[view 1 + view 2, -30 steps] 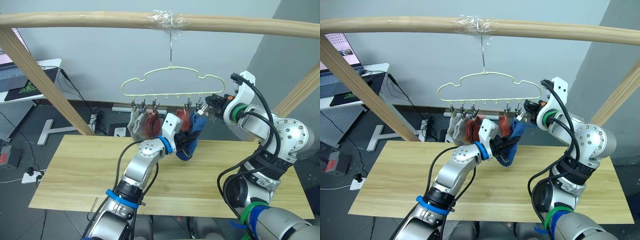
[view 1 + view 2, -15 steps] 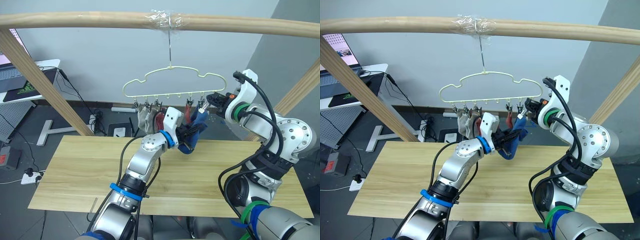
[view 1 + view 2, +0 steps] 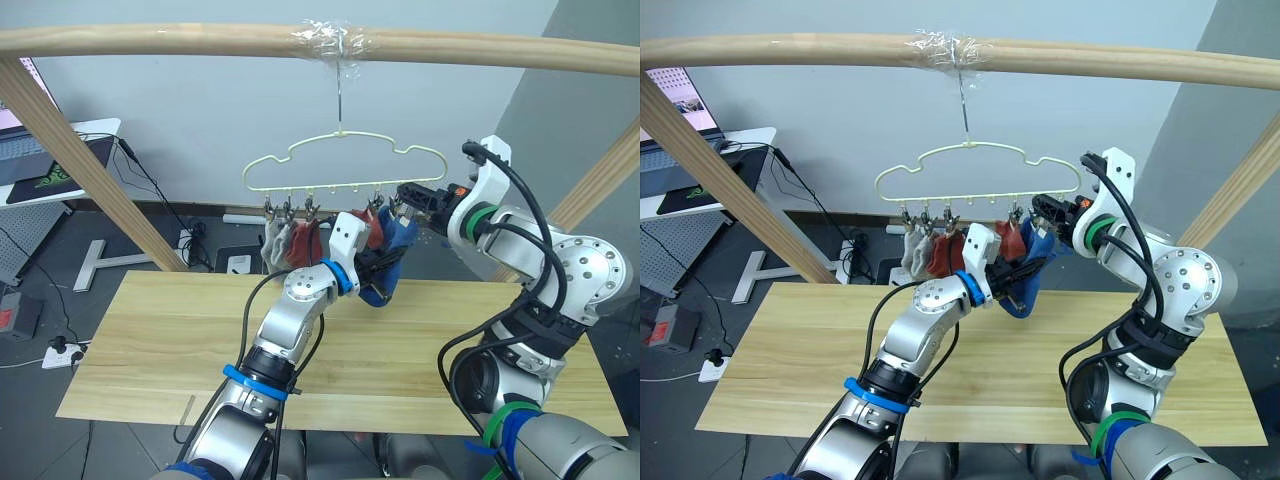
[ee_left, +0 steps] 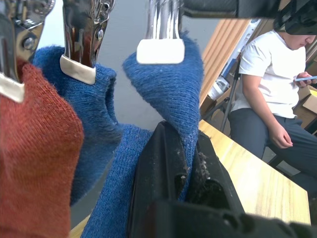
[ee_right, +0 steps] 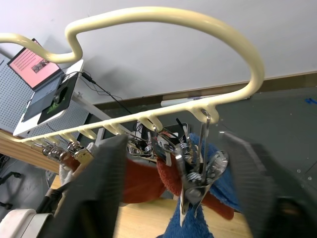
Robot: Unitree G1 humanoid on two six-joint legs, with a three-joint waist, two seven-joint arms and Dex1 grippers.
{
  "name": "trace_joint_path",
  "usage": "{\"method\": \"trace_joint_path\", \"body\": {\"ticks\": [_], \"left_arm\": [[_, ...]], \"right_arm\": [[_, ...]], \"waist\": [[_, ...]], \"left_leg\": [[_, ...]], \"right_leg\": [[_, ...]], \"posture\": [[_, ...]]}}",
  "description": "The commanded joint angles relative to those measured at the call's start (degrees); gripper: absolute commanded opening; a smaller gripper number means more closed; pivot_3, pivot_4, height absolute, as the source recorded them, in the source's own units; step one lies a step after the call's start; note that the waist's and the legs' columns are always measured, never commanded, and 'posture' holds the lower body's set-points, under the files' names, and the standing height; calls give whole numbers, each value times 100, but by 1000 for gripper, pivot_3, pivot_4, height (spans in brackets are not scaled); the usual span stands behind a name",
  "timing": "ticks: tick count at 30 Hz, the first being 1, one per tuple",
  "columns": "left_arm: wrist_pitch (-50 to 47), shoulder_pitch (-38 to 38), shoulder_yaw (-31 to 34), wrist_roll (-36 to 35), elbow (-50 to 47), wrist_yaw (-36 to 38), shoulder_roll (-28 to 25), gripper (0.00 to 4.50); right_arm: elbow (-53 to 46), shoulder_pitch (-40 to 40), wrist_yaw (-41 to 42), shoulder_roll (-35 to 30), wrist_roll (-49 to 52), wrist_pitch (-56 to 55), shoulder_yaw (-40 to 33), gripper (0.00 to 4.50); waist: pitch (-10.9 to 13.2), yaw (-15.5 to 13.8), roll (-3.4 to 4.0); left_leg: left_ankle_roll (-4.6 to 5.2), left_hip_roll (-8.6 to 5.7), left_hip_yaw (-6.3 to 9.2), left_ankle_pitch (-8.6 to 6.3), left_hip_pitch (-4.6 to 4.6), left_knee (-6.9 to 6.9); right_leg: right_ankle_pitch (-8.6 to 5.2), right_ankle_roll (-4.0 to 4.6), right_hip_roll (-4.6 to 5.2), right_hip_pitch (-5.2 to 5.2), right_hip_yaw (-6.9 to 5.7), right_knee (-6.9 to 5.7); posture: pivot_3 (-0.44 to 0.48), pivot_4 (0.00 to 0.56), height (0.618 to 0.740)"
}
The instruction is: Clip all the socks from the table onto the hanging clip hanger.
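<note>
Trouble would come, we judge, if our left gripper, still shut on the last blue sock, tugs down before the end clip grips fully, pulling the fabric free or swinging the hanger away. Our right gripper stands wide around that clip and could slip off. Since the earlier frames the hanger has hardly moved, and the table holds no socks.
</note>
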State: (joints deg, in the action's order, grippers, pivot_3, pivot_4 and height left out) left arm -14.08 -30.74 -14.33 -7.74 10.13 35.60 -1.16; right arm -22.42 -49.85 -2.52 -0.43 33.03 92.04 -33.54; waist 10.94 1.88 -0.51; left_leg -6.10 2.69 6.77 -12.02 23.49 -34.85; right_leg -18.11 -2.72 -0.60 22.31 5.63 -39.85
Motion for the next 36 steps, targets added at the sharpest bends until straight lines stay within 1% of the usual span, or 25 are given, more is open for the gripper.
{"method": "trace_joint_path", "body": {"ticks": [1,4,6,7,10,12,14,15,16,17,20,22,23,24,26,28,29,30,31,32,33,34,36], "left_arm": [[-19,-35,-34,-161,-241,4,190,0],[-307,5,-60,-383,-318,62,416,0],[-577,20,-2,-570,-264,50,576,542],[-673,25,27,-639,-235,65,607,693],[-771,38,61,-716,-93,83,637,1637],[-907,90,88,-793,55,132,609,2228],[-973,212,44,-795,266,281,485,2800],[-987,254,25,-787,345,342,436,3189],[-975,306,-12,-778,413,446,367,3449],[-961,331,-34,-775,450,513,328,3449],[-603,506,-29,-586,560,579,39,3449],[-549,729,167,-585,330,644,-353,3449],[-544,861,277,-639,134,724,-577,3449],[-519,1040,448,-703,-147,834,-905,3449],[-504,1230,608,-793,-465,941,-1257,3449],[-444,1520,1034,-938,-881,1231,-1925,3449],[-435,1623,1217,-1006,-1028,1330,-2175,3449],[-446,1755,1568,-1101,-1172,1385,-2516,3449],[-560,1882,2044,-1210,-1173,1426,-2950,3449],[-646,1971,2355,-1298,-1165,1443,-3249,3449],[-560,2112,2540,-1246,-1157,1504,-3557,3449],[-484,2202,2600,-1204,-1152,1544,-3732,3449],[-212,2558,2876,-1071,-1003,1754,-4231,3449]], "right_arm": [[-419,-100,168,-312,38,-127,122,4392],[-571,219,416,-926,-157,-867,752,4392],[-703,505,588,-1299,-290,-1407,1043,4500],[-736,608,631,-1400,-334,-1603,1143,4500],[-824,976,749,-1640,-458,-2107,1348,4500],[-886,1371,898,-1847,-542,-2438,1416,4500],[-924,1831,1081,-2054,-628,-2806,1434,4500],[-925,1993,1150,-2142,-665,-2965,1472,4500],[-913,2167,1232,-2202,-695,-3154,1524,4500],[-898,2271,1283,-2236,-709,-3286,1568,4500],[-807,2912,1587,-2413,-917,-3900,1832,4500],[-806,3416,1888,-2672,-1067,-4306,1957,4500],[-831,3599,2021,-2775,-1094,-4466,1976,4500],[-859,3800,2235,-2910,-1065,-4629,1953,4500],[-868,4001,2467,-3050,-1008,-4845,1918,4500],[-798,4363,2915,-3325,-1033,-5236,1889,4500],[-778,4497,3097,-3426,-1032,-5393,1884,4500],[-803,4705,3405,-3550,-931,-5550,1828,4500],[-826,4981,3823,-3726,-826,-5743,1758,4500],[-829,5176,4108,-3854,-751,-5894,1709,4500],[-848,5350,4376,-3975,-644,-5998,1635,4500],[-847,5446,4525,-4046,-581,-6072,1590,4500],[-834,5776,4965,-4302,-395,-6076,1406,4500]], "waist": [[0,-2,0],[-1,-9,0],[-2,-2,1],[-2,2,1],[-3,18,1],[-5,15,3],[-6,13,3],[-6,13,3],[-6,15,3],[-6,23,3],[-6,32,3],[-7,26,2],[-7,28,2],[-7,41,3],[-6,71,3],[-7,51,1],[-8,42,-4],[-6,23,-7],[-4,-5,-12],[-3,-8,-14],[-2,-7,-14],[-2,-4,-14],[-3,-27,-12]], "left_leg": [[0,-1,0,0,3,0],[0,-1,0,0,8,-1],[0,-1,0,0,13,-1],[0,-1,-2,0,14,-1],[0,-1,-4,0,17,-1],[0,0,-5,0,16,-1],[0,0,-7,0,17,-3],[0,0,-7,0,17,-3],[-1,0,-8,0,17,-4],[-1,0,-10,0,17,-4],[-1,0,-12,0,13,-5],[-1,0,-11,1,12,-6],[-1,0,-11,1,11,-6],[-1,0,-13,1,12,-6],[-1,3,-16,1,8,-4],[-2,3,-16,1,2,-5],[-2,3,-15,1,-2,-6],[-2,3,-15,1,-6,-7],[-2,3,-15,1,-8,-8],[-1,4,-14,1,-8,-6],[0,7,-14,0,-10,-5],[0,8,-14,0,-10,-4],[0,5,-18,0,-10,-5]], "right_leg": [[0,0,1,0,0,2],[0,-1,1,1,-2,12],[0,-2,2,-1,-4,20],[0,-2,2,0,-4,23],[0,-3,2,0,-4,27],[0,-3,2,-1,-5,27],[0,-3,3,-1,-5,27],[0,-3,3,-2,-6,29],[0,-4,3,-2,-5,29],[0,-4,3,-2,-4,29],[0,-4,3,-2,-2,25],[0,-4,3,-3,-2,24],[0,-4,3,-5,-3,25],[0,-4,4,-4,0,25],[0,-4,3,-2,5,22],[-1,-4,3,-3,4,12],[-1,-5,3,-8,2,12],[-1,-6,3,-15,1,14],[-2,-6,4,-18,2,16],[-3,-6,4,-18,0,17],[-3,-6,3,-18,0,18],[-15,-26,3,-17,0,18],[-16,-27,9,-21,3,22]], "posture": [[40,140,740],[32,134,740],[32,134,740],[23,132,740],[18,127,740],[18,127,740],[18,127,740],[18,127,740],[18,127,740],[18,127,740],[18,127,740],[18,127,740],[45,124,740],[45,124,740],[45,124,740],[45,124,740],[45,124,740],[87,136,740],[104,137,740],[104,137,740],[117,137,740],[117,137,740],[142,137,740]]}}
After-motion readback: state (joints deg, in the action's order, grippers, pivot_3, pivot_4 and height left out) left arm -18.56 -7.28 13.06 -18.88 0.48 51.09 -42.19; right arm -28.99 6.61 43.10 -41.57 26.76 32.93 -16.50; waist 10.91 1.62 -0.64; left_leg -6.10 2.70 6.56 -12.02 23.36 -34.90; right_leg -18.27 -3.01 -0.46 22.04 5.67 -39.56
